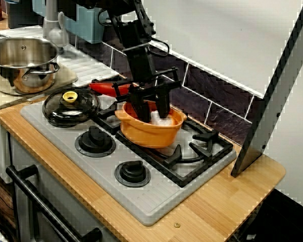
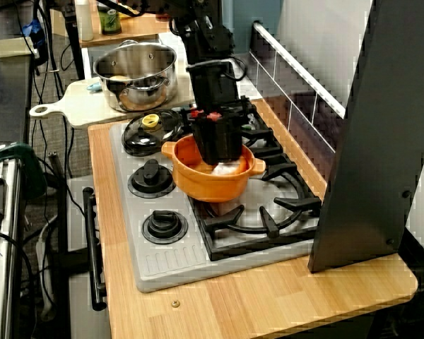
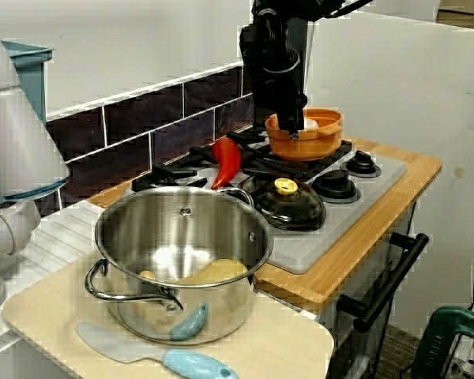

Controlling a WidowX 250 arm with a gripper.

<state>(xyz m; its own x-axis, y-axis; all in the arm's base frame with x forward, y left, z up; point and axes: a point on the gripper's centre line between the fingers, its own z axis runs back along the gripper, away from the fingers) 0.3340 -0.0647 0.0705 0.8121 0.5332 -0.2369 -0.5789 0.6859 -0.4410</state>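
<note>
An orange pot stands on the black burner grate of a toy stove. My black gripper points down at a slant into it, its two fingers spread apart inside the rim. A white thing lies in the pot by the right finger; I cannot tell whether it is touched. A red pepper lies on the grate just behind the gripper.
A glass lid with a yellow knob rests left of the pot. A steel pot sits on a cutting board beside a blue spatula. Two stove knobs line the front. A tall metal panel leans at the right.
</note>
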